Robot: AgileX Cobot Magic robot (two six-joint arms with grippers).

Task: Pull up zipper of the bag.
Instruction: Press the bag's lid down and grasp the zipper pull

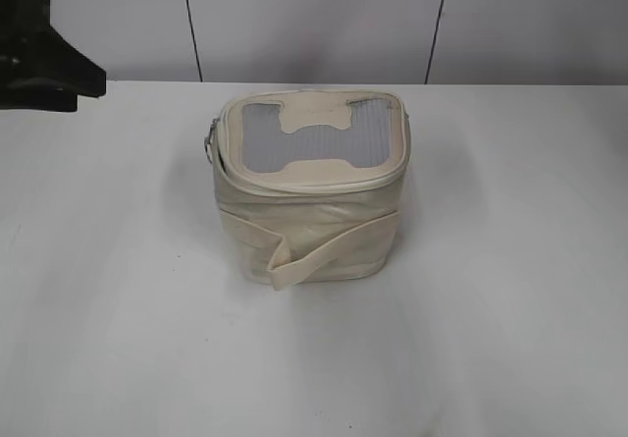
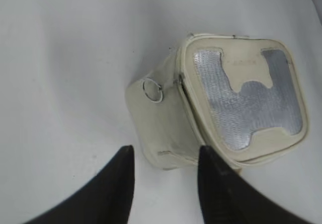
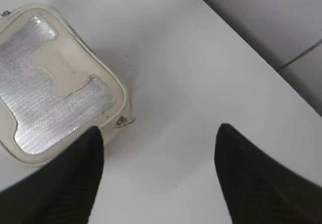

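The small cream bag (image 1: 309,226) stands upright in the middle of the white table, its grey mesh lid with a bone-shaped patch facing up. The zipper (image 1: 314,184) runs round the lid rim. One silver ring pull (image 2: 152,90) hangs on the bag's left side, and another pull (image 3: 125,121) sits at a lid corner. My left gripper (image 2: 166,151) hovers open short of the bag (image 2: 166,123), holding nothing. Beside the bag (image 3: 55,83), my right gripper (image 3: 159,129) stands wide open over bare table. Only the left gripper shows in the exterior view.
A dark piece of arm hardware (image 1: 39,54) sits at the far left back. The flat cream strap (image 1: 329,245) crosses the bag's front. The white table (image 1: 510,309) spreads all round, with a grey panelled wall (image 1: 314,15) behind.
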